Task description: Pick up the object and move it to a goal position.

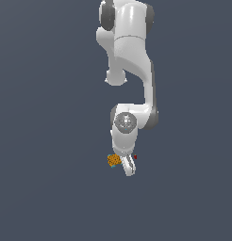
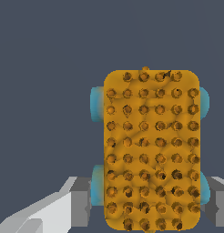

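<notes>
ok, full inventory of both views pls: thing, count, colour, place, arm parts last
object: 1, orange slab covered in rows of dots, with cyan bumps on both long sides; in the wrist view it lies between the two fingers; in the exterior view it shows as a small orange lump at the gripper's tip, on the exterior view's left of the fingers.
dark-red bit: 1, tiny, just on the exterior view's right of the gripper; what it joins to is too small to tell.
background: plain dark blue-grey, no edge or surface visible.
arm: 1, white with grey joints, reaching down from the top of the exterior view.
gripper: 1, white and grey, fingers on either side of the object; contact cannot be told.
</notes>
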`<state>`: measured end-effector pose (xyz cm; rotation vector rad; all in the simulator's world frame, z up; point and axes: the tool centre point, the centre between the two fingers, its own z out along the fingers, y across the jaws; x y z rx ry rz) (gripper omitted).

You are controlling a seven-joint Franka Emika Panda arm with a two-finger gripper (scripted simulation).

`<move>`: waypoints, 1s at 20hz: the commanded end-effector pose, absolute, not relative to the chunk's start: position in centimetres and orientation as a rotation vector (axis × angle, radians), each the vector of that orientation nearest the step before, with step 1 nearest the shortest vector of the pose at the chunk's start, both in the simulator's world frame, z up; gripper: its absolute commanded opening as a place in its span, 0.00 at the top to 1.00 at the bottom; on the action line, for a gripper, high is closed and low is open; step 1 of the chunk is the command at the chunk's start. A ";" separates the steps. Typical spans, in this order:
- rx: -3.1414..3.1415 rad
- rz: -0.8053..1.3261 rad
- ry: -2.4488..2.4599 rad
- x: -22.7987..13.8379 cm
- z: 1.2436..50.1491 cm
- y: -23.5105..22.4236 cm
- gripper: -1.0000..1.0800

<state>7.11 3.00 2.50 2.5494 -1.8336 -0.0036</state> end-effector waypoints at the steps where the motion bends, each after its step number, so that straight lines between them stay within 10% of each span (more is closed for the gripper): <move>1: 2.550 -0.002 -1.835 6.8 3.4 2.5 1.00; 20: 2.552 -0.005 -1.838 0.4 17.6 -5.4 1.00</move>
